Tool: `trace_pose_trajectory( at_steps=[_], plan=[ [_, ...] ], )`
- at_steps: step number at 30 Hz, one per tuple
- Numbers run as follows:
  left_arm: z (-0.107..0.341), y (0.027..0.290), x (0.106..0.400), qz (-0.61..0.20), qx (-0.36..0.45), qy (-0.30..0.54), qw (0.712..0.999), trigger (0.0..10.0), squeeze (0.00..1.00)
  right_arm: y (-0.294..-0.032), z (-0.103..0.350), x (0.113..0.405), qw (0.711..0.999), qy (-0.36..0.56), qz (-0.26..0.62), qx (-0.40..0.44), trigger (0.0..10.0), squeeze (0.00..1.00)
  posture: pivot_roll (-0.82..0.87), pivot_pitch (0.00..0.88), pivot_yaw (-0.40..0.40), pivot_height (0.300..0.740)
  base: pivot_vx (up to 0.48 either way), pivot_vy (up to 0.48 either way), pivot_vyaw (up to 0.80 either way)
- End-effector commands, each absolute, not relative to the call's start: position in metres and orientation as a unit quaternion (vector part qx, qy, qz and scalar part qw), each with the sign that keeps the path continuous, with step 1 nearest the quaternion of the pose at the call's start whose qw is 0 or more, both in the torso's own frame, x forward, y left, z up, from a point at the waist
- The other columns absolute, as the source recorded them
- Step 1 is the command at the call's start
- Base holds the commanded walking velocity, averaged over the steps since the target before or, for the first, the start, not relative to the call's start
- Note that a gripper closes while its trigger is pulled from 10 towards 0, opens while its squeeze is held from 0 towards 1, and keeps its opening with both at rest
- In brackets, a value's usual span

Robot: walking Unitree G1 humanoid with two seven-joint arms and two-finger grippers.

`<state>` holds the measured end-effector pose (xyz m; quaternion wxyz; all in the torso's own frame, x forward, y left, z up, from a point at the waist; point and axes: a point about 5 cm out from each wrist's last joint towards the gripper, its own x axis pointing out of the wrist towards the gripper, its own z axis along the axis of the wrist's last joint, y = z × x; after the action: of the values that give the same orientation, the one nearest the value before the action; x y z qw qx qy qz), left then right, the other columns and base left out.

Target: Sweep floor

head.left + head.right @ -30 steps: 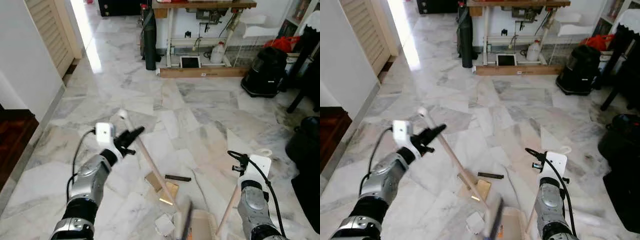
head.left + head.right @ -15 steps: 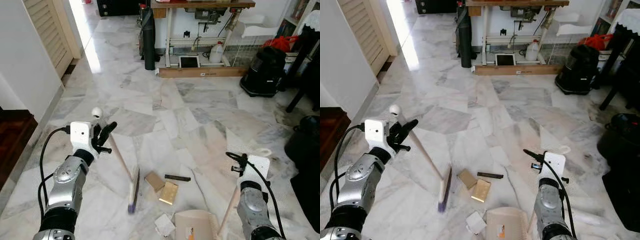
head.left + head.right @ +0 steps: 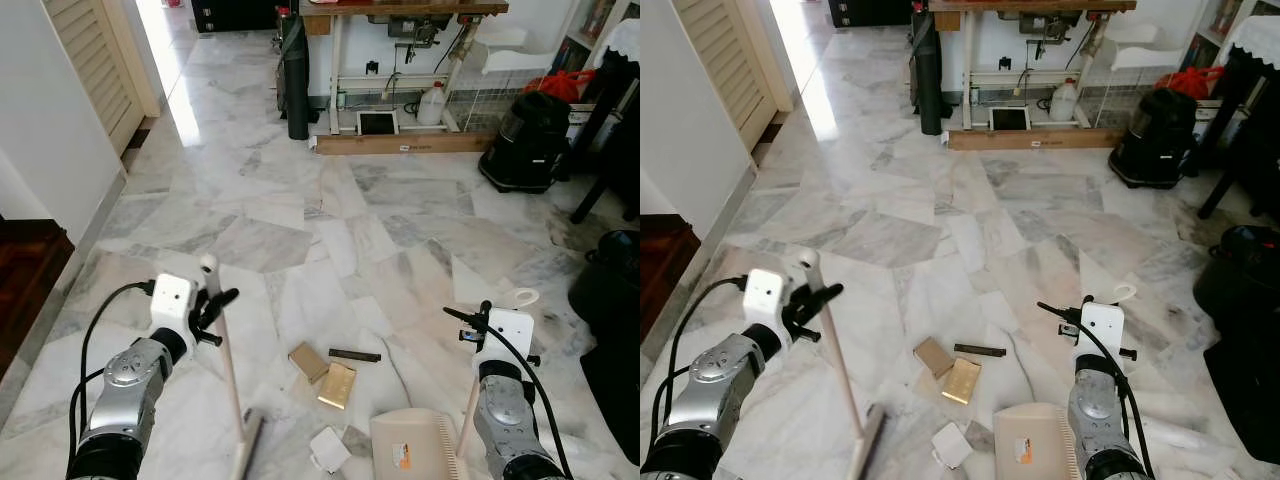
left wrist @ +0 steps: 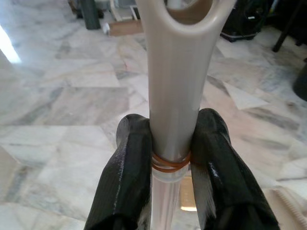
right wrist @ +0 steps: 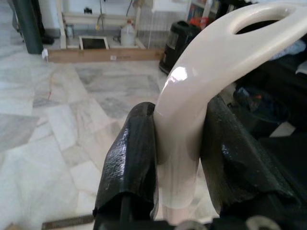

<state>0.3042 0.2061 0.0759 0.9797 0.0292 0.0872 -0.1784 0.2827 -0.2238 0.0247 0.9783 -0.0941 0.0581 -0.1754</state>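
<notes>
Cream broom (image 3: 228, 375) nearly upright, head on marble, cream dustpan (image 3: 412, 447) flat beside scraps (image 3: 336, 384)

Place: a home — a lived-in room.
Floor: pale marble tiles (image 3: 300, 200), glossy with daylight.
Left side: white wall and a louvred door (image 3: 100, 60), dark wood step (image 3: 25, 280) beside it.
Far wall: a work table (image 3: 400, 10) with a jug (image 3: 432, 103) and clutter beneath.
Right: black vacuum (image 3: 525, 140) — household gear.

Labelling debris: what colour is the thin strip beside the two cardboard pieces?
Dark brown to black strip, clearest in left eye view.
</notes>
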Motion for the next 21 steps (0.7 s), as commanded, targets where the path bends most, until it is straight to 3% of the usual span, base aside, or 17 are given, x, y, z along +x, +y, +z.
trace_pose_trajectory(
  at_steps=[1, 21],
  plan=[
    [0.075, 0.208, 0.305, -0.174, 0.009, 0.094, 0.98, 10.0, 0.0, -0.223, 0.014, 0.278, 0.976, 0.094, -0.175, -0.088, 10.0, 0.0, 0.04, 0.0, 0.009, 0.74, 0.0, 0.0, 0.0],
    [0.081, 0.192, 0.314, -0.221, -0.101, 0.141, 0.96, 10.0, 0.0, -0.223, 0.005, 0.277, 0.972, 0.143, -0.175, -0.062, 10.0, 0.0, 0.04, 0.0, 0.005, 0.74, 0.0, 0.0, 0.0]
  ],
)
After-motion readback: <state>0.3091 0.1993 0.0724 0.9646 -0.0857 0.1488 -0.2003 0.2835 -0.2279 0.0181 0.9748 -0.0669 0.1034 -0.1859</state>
